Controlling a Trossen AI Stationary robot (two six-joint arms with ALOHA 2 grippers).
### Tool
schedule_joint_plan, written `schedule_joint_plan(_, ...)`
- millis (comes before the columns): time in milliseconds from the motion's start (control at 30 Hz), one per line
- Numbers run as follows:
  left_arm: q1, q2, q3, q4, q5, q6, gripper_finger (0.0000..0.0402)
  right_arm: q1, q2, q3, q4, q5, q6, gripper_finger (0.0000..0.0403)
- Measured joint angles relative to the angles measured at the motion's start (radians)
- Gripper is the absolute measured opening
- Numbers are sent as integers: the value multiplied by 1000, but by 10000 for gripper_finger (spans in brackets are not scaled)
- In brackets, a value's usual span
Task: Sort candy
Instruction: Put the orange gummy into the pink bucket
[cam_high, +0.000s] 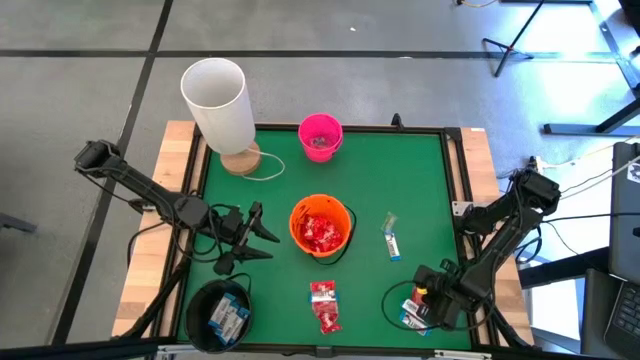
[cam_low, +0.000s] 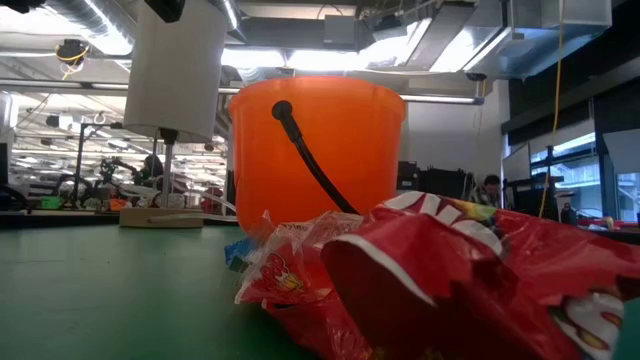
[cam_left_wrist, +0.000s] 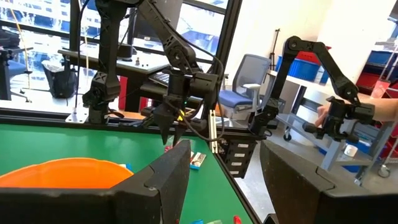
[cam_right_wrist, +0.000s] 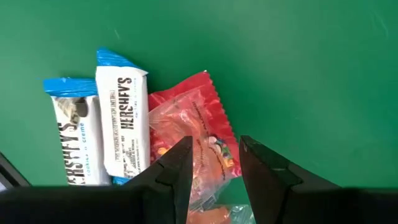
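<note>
Candy lies in places on the green table: red crinkly packets (cam_high: 325, 305) near the front edge, a white-and-blue bar (cam_high: 390, 240) right of the orange bucket (cam_high: 320, 228), and a small heap at the near right. My right gripper (cam_right_wrist: 214, 165) points down over that heap, open by a narrow gap, its fingers above a red packet (cam_right_wrist: 189, 118) that lies beside two white-and-blue bars (cam_right_wrist: 121, 124). My left gripper (cam_left_wrist: 224, 180) stands level and open, left of the orange bucket, with nothing between its fingers. The orange bucket holds red packets.
A black bucket (cam_high: 222, 315) with white-and-blue bars stands at the near left, a pink bucket (cam_high: 320, 137) at the far middle. A tall white cylinder on a wooden base (cam_high: 218, 100) stands at the far left. A raised frame (cam_high: 455, 180) edges the table.
</note>
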Motion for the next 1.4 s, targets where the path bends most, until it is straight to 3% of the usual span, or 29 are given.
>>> schedule_joint_plan(367, 0, 0, 0, -1, 0, 6, 184, 0, 0, -2, -6, -4, 0, 118)
schedule_joint_plan(633, 0, 0, 0, -6, 0, 6, 184, 0, 0, -2, -7, -18, 2, 10)
schedule_joint_plan(1067, 0, 0, 0, -7, -7, 7, 184, 0, -48, 1, -36, 13, 47, 2)
schedule_joint_plan(1400, 0, 0, 0, -8, -15, 8, 184, 0, -81, 129, -190, 180, 37, 1)
